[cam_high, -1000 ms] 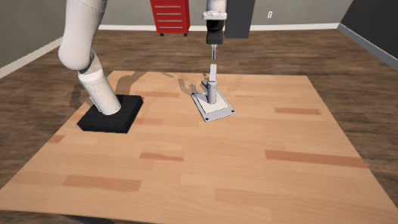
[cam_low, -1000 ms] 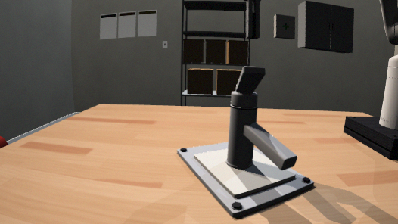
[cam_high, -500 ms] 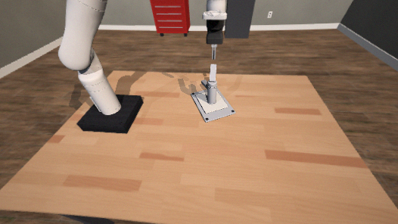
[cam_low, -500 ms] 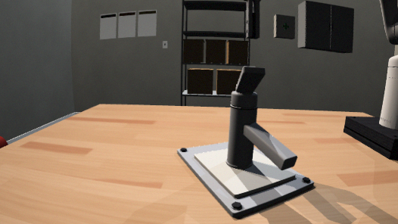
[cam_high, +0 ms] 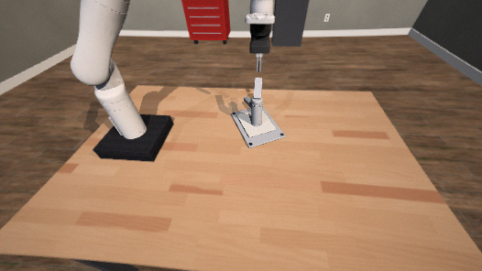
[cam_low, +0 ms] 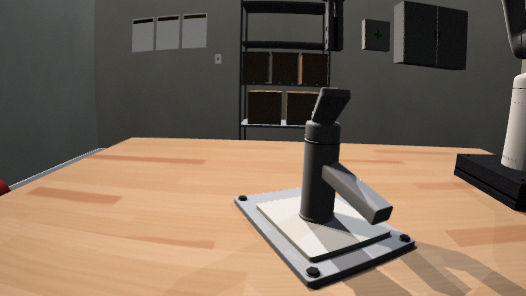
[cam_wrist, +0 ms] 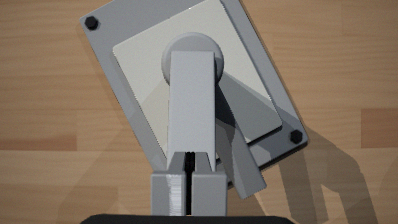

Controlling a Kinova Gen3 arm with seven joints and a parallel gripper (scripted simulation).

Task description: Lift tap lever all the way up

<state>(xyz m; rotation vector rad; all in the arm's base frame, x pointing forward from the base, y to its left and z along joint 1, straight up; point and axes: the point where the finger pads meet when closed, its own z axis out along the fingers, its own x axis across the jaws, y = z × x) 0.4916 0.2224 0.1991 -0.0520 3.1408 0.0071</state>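
Observation:
The grey tap (cam_high: pixel 256 114) stands on a metal base plate (cam_high: pixel 257 129) at the back middle of the wooden table. Its lever (cam_high: pixel 257 88) points steeply upward, leaning a little; it also shows in the exterior view (cam_low: pixel 330 105) above the tap body (cam_low: pixel 320 170) and spout (cam_low: pixel 357 192). My gripper (cam_high: pixel 258 68) hangs straight above the lever's tip with a small gap to it. In the wrist view the fingers (cam_wrist: pixel 189 159) are pressed together with only a dark slit between them, and the lever (cam_wrist: pixel 192 110) lies below them. The fingers hold nothing.
The arm's black base (cam_high: pixel 135 137) sits on the table's left, also seen at the right edge of the exterior view (cam_low: pixel 492 177). A red tool cabinet (cam_high: pixel 206 20) and a dark shelf (cam_low: pixel 285 65) stand off the table by the walls.

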